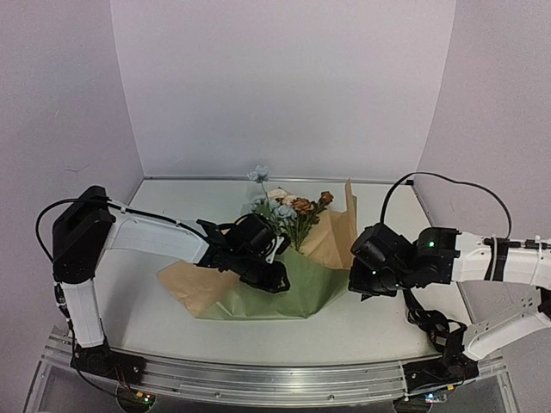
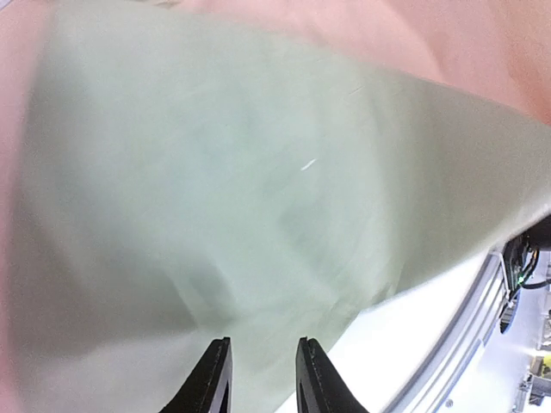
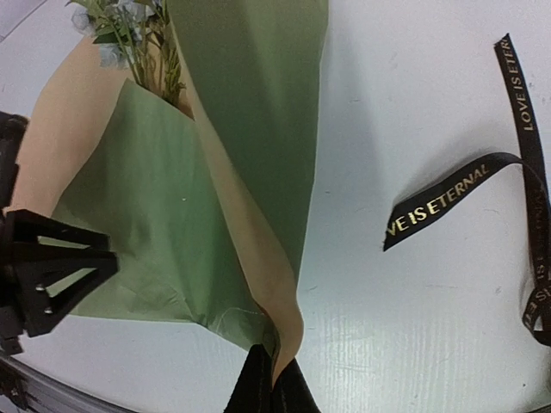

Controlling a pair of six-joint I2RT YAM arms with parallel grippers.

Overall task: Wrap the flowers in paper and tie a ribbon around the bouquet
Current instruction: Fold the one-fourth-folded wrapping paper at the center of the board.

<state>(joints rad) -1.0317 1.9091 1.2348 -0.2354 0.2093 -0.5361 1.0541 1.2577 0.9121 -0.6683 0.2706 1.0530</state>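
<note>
Thin paper (image 1: pixel 310 288) lies on table (image 1: pixel 146 318), folded partway over flowers (image 1: pixel 293 211). Prob light & floppy, tears easy, so grab edges, not blooms. Right gripper (image 3: pixel 271 379) jaws pinch its corner. Left gripper (image 2: pixel 263 353) jaws a bit apart, holding nothing.

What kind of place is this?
Likely a robot lab booth, not a shop: plain pale walls around a white table, two arms bolted to a metal rail, with flowers, paper and ribbon.
</note>
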